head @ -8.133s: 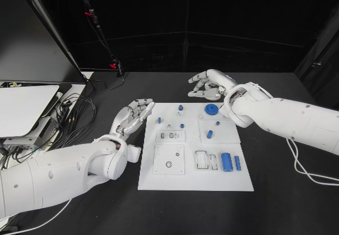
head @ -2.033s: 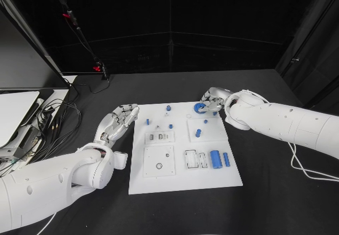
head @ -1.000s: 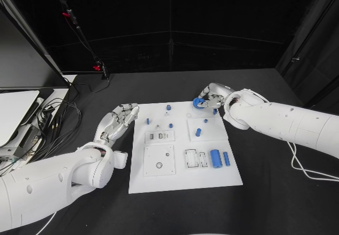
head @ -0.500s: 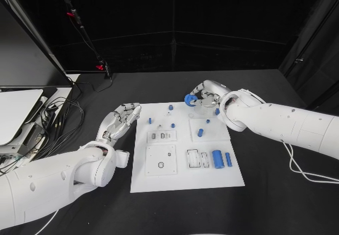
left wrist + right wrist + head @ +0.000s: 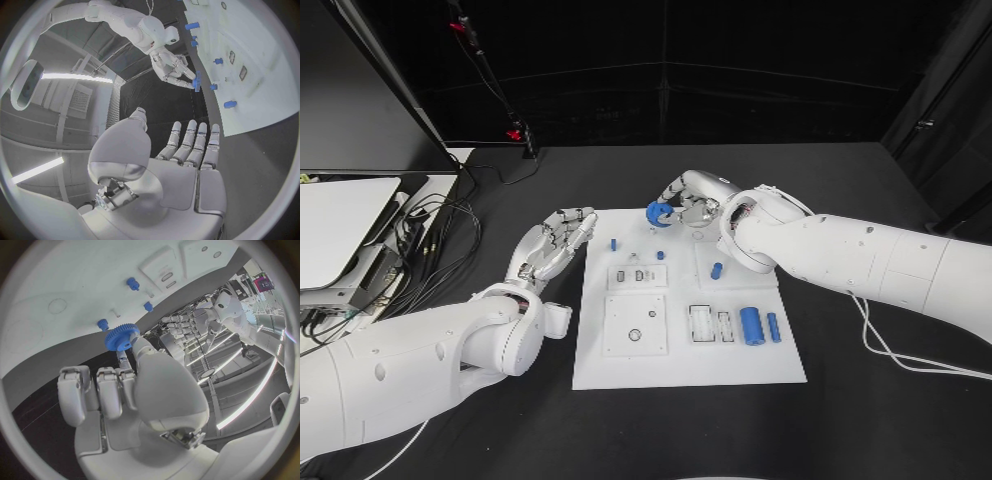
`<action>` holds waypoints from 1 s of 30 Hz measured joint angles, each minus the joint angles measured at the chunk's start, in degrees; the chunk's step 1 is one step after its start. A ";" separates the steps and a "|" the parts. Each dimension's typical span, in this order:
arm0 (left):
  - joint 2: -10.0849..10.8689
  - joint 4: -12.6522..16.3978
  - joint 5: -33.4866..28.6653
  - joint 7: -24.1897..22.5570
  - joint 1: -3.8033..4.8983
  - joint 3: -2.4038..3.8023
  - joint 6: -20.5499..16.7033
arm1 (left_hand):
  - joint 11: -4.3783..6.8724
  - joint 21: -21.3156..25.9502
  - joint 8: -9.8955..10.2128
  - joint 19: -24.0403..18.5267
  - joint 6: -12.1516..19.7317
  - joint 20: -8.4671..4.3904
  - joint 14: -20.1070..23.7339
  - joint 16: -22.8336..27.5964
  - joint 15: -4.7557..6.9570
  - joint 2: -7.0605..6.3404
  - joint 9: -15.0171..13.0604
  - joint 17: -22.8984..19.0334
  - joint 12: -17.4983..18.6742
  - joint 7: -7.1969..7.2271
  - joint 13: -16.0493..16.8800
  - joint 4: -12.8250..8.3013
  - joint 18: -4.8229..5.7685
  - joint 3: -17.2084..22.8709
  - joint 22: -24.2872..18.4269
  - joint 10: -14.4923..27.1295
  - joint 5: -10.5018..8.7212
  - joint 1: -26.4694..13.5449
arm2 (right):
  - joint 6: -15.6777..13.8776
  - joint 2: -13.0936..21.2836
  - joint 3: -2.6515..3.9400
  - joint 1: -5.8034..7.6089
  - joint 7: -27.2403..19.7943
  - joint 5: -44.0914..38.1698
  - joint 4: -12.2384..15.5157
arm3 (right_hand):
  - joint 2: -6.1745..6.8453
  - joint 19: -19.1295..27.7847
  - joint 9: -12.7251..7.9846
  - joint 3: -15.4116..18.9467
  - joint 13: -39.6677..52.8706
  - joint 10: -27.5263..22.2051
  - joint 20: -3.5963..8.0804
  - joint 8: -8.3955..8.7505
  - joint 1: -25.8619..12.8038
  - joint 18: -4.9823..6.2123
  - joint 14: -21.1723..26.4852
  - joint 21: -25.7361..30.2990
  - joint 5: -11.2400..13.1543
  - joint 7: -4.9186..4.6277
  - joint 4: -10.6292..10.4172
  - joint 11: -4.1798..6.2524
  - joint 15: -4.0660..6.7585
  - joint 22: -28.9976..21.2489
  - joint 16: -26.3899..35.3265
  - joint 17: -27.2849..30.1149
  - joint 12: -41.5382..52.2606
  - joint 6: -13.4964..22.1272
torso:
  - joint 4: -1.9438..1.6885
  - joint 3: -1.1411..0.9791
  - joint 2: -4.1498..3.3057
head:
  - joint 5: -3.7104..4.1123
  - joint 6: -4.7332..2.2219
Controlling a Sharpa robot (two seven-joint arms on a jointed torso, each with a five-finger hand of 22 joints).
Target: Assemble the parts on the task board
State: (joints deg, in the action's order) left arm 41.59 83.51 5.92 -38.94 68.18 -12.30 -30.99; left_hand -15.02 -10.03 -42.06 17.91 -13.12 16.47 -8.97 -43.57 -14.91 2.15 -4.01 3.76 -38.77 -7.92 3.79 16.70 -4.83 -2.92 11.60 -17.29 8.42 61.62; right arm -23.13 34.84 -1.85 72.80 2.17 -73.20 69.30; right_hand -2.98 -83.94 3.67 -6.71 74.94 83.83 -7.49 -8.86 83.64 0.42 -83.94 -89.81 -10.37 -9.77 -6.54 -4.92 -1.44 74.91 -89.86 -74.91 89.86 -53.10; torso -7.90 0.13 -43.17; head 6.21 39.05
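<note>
1. The white task board [image 5: 687, 365] lies mid-table [image 5: 877, 420], with bare black surface along its near and right edges.
2. The left robot hand [image 5: 551, 245] is held upright just off the board's left edge, fingers straight and apart, holding nothing.
3. The right robot hand [image 5: 687, 200] pinches one blue gear [image 5: 658, 213] above the board's far edge.
4. On the board, two blue cylinders [image 5: 753, 326] lie side by side near the right edge; three small blue pegs [image 5: 715, 270] show farther back.
5. No writing can be read.
</note>
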 measured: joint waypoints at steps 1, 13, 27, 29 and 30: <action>0.00 0.01 0.00 0.00 0.01 0.00 0.00 | 0.00 0.00 0.00 0.00 0.00 0.00 0.00 0.00 0.00 0.00 0.00 0.00 0.00 0.00 0.00 0.00 -0.01 0.00 0.00 0.00 0.00 0.00 | 0.27 -0.41 0.00 0.00 0.13 -0.17 -0.25 | 0.04 0.00 0.00 0.00 0.00 0.00 0.00 0.00 -0.04 0.00 0.00 0.00 0.00 -0.08 0.00 0.00 0.00 0.00 0.00 0.00 0.00 -0.08 | 0.00 0.00 0.00 | -0.02 0.03; -0.04 0.02 0.00 0.00 0.02 0.00 0.00 | 0.00 0.00 0.00 0.00 0.00 0.00 0.00 0.00 0.00 0.00 0.05 0.00 0.00 0.00 0.00 0.00 0.00 -0.32 0.06 0.00 0.00 0.00 | 3.14 -3.95 0.00 -0.02 1.64 -2.45 -3.66 | 0.35 0.00 0.00 -0.20 0.00 0.00 0.00 0.24 0.27 0.00 0.00 0.00 0.08 -0.30 0.22 0.00 0.00 0.00 0.00 0.00 0.00 -0.30 | -0.02 -0.04 -0.02 | -0.58 0.26; -0.06 0.05 0.00 0.00 0.03 0.00 -0.01 | 0.00 0.00 0.00 0.00 0.00 0.00 0.00 0.00 0.00 0.00 0.04 0.00 0.00 0.00 0.00 0.00 0.00 -0.32 0.05 0.00 0.00 0.00 | 5.33 -5.84 -0.01 -0.05 2.56 -4.01 -6.26 | 0.88 0.00 0.02 -0.19 0.00 0.00 0.00 0.68 -0.26 0.00 0.00 0.00 0.11 -0.37 0.23 0.00 0.00 0.00 0.00 0.00 0.00 -0.38 | 0.06 -0.04 -0.01 | -0.77 0.54; -0.08 0.05 0.00 0.00 0.03 0.00 -0.01 | 0.00 0.00 0.00 0.00 0.00 0.00 0.00 0.00 0.00 0.00 0.05 0.00 0.00 0.00 0.00 0.00 0.00 -0.32 0.05 0.00 0.00 0.00 | 5.65 -6.09 -0.01 -0.06 2.70 -4.26 -6.53 | 0.88 0.00 0.02 -0.19 0.00 0.00 0.00 0.70 -0.26 0.00 0.00 0.00 0.35 -0.37 0.23 0.00 0.00 0.00 0.00 0.00 0.00 -0.38 | 0.06 -0.05 -0.01 | -0.77 0.57; -0.09 0.05 0.00 0.00 0.03 0.00 -0.01 | 0.00 0.00 0.00 0.00 0.00 0.00 0.00 0.00 0.00 0.00 0.04 0.00 0.00 0.00 0.00 0.00 0.00 -0.32 0.05 0.00 0.00 0.00 | 5.77 -6.18 -0.01 -0.07 2.76 -4.35 -6.63 | 0.88 0.00 0.03 -0.19 0.00 0.00 0.00 0.73 -0.26 0.00 0.00 0.00 0.39 -0.37 0.23 0.00 0.00 0.00 0.00 0.00 0.00 -0.38 | 0.06 -0.05 -0.01 | -0.77 0.57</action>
State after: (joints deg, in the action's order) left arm 41.51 83.55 5.92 -38.94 68.21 -12.29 -31.00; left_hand -15.02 -10.03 -42.06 17.91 -13.12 16.47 -8.96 -43.57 -14.91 2.15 -3.97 3.76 -38.76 -7.92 3.79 16.71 -4.84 -3.23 11.65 -17.29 8.42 61.62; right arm -17.36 28.66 -1.85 72.74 4.93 -77.55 62.67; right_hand -2.10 -83.94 3.70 -6.90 74.94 83.83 -7.49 -8.12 83.38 0.42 -83.94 -89.81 -9.99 -10.14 -6.31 -4.92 -1.44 74.91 -89.86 -74.90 89.86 -53.48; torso -7.84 0.07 -43.18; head 5.43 39.62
